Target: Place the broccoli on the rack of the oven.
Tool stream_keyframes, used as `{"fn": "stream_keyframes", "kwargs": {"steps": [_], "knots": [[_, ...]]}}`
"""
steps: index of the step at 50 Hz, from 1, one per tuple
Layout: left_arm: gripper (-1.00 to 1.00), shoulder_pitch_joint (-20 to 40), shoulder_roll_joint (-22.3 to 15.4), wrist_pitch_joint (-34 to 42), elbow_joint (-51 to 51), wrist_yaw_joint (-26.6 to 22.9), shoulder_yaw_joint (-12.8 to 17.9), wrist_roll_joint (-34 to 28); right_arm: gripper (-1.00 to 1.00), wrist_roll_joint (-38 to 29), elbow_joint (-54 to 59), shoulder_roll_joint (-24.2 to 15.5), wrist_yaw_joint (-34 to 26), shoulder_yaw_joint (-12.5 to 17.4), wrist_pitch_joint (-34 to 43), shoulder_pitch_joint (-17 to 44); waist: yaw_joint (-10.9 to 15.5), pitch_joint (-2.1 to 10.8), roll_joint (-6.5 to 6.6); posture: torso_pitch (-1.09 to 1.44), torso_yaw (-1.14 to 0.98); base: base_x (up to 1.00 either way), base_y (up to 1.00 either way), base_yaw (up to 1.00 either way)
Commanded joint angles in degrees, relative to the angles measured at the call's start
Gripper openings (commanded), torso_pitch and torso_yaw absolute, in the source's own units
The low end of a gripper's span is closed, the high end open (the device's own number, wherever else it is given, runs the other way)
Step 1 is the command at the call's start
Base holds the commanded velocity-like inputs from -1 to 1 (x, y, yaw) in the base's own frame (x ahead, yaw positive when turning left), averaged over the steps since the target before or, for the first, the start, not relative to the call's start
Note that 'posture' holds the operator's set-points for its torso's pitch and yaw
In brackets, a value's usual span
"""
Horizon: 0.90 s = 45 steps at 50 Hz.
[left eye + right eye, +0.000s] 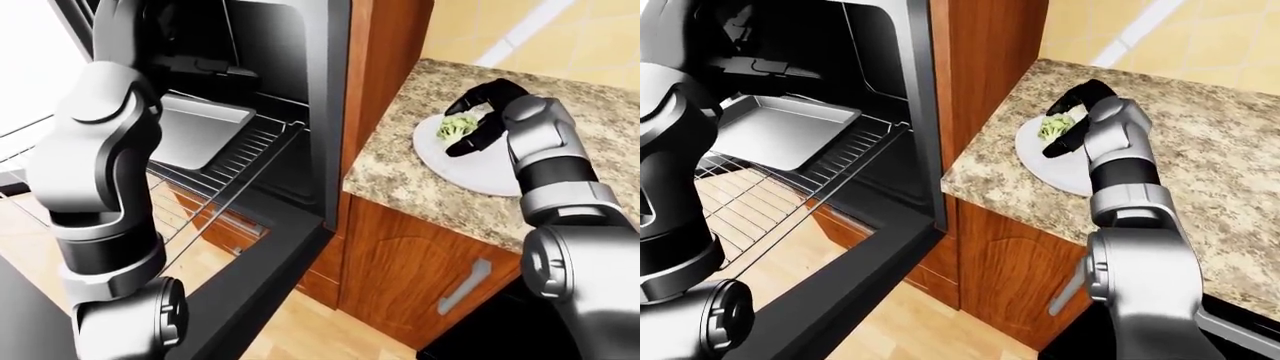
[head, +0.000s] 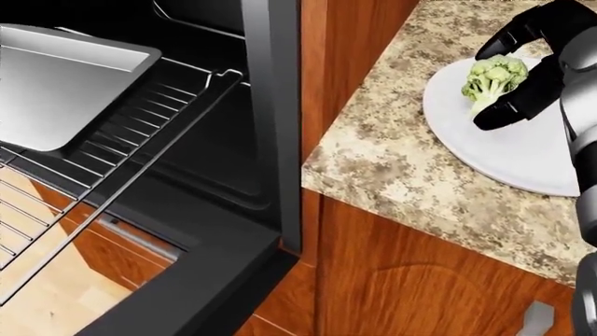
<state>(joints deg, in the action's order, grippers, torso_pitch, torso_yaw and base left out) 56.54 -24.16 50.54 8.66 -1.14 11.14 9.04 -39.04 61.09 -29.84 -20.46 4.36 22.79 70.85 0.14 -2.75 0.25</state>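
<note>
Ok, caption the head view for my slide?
Right hand cupping broccoli on white plate, pulled-out oven rack waiting at left.

Oven rack (image 2: pixel 140 133) pulled out left with tray (image 2: pixel 65 84) on it, broccoli (image 2: pixel 492 75) on plate (image 2: pixel 523 150) right, counter (image 2: pixel 411 154) beneath

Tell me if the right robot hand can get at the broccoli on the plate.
Probably yes: the right robot hand already brackets the broccoli on the white plate, fingers open on either side, nothing between them.
</note>
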Motion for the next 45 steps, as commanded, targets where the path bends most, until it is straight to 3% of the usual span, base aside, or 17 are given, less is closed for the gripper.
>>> {"fn": "stream_keyframes", "kwargs": {"steps": [1, 12, 17, 45], "knots": [[1.0, 1.96, -0.61, -1.77, 1.34, 0.21, 0.59, -0.17, -0.54, -0.36, -2.58, -0.99, 0.69, 0.39, -1.03, 2.5, 0.0, 1.89, -0.2, 0.0, 0.0, 0.0, 0.0, 0.0], [1.0, 1.99, -0.59, -2.06, 0.99, 0.31, 0.5, -0.37, -0.76, -1.47, -6.44, -1.75, -1.2, 0.62, 0.44, 2.78, -0.01, 1.75, -0.28, 0.0, 0.0, 0.0, 0.0, 0.0], [1.0, 1.86, -0.73, -1.8, 1.22, 0.32, 0.63, -0.44, -1.0, -1.86, -12.58, -1.9, -3.4, 1.19, 2.86, 1.26, 0.05, 1.66, -0.31, 0.0, 0.0, 0.0, 0.0, 0.0], [1.0, 0.75, -0.81, -1.68, 2.12, 0.68, 0.92, -0.11, -1.0, -6.88, -42.66, -2.34, -16.76, 3.58, 16.8, -5.63, 0.07, 1.33, -0.23, 0.0, 0.0, 0.0, 0.0, 0.0]]}}
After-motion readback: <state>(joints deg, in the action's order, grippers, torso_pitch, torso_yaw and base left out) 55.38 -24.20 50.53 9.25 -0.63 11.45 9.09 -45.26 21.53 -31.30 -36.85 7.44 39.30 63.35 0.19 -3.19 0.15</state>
